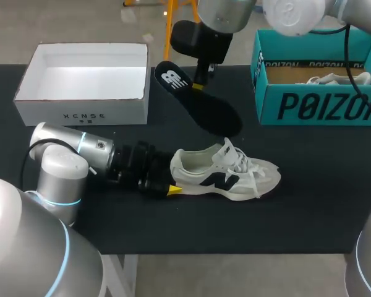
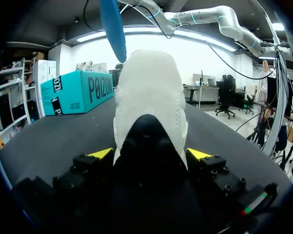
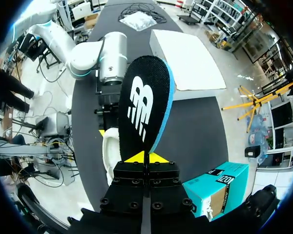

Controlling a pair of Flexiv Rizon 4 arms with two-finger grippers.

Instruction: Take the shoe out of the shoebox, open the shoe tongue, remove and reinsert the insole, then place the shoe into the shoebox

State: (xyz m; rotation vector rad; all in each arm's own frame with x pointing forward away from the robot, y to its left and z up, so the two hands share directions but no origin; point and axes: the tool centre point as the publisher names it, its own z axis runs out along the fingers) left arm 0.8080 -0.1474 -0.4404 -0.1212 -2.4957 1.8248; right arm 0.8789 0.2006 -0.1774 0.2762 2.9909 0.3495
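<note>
Reinserting comes next: the right pincer clenches the removed insole above the shoe, whose heel sits gripped between the left pincer tips on the desk; lower it toe-first inside.

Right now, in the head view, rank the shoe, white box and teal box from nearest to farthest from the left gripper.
1. Shoe: its heel is held in the left gripper.
2. White box: behind it, on the left.
3. Teal box: far back on the right.

Cream shoe, black insole, teal shoebox
</note>
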